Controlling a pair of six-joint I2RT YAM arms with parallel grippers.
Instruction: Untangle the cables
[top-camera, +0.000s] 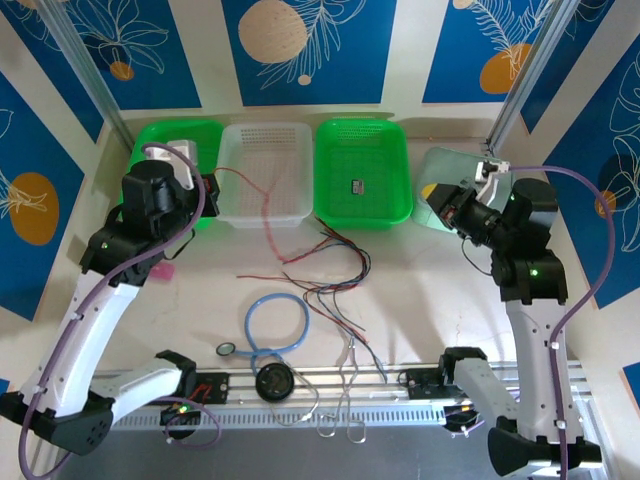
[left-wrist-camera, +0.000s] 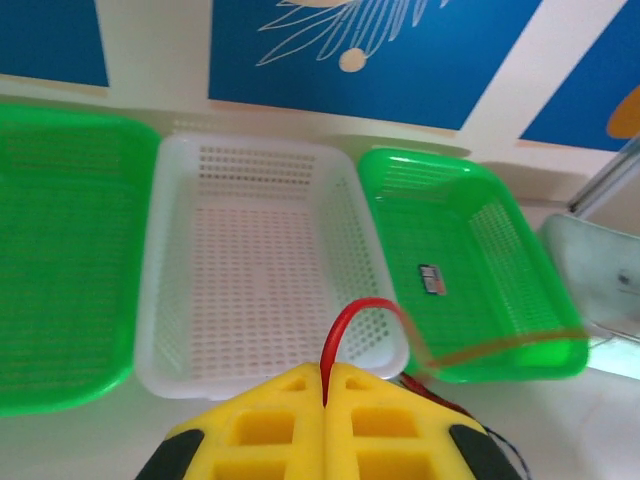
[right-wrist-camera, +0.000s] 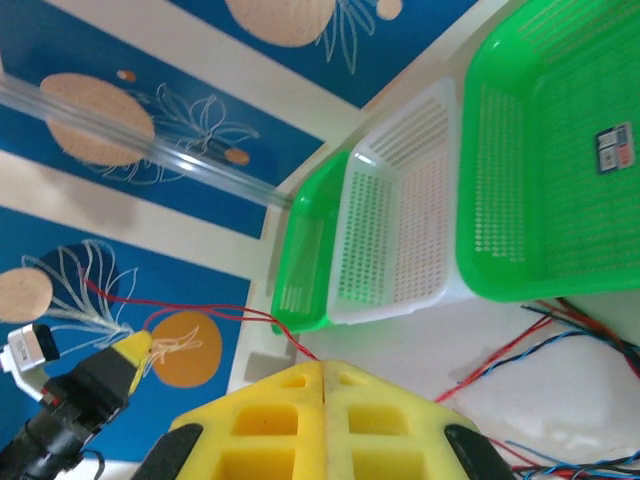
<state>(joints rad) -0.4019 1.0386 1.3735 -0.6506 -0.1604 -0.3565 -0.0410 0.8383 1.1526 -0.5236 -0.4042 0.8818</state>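
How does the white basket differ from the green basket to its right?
Colour: the white basket is white, the green basket green. Contents: the white basket's floor is bare; the green basket holds a small label-like item. Both are perforated rectangular plastic baskets, side by side.

Three baskets line the back of the worktop (top-camera: 430, 300): a green basket (top-camera: 160, 130) on the left, a white basket (top-camera: 265, 127) in the middle, then a second green basket (top-camera: 395, 170) with a small dark label (top-camera: 357, 186) on its floor. Nearer in, a light-blue tube loop (top-camera: 276, 297) lies flat, with a small ring (top-camera: 227, 350) and a black round disc (top-camera: 272, 381) just beside it.
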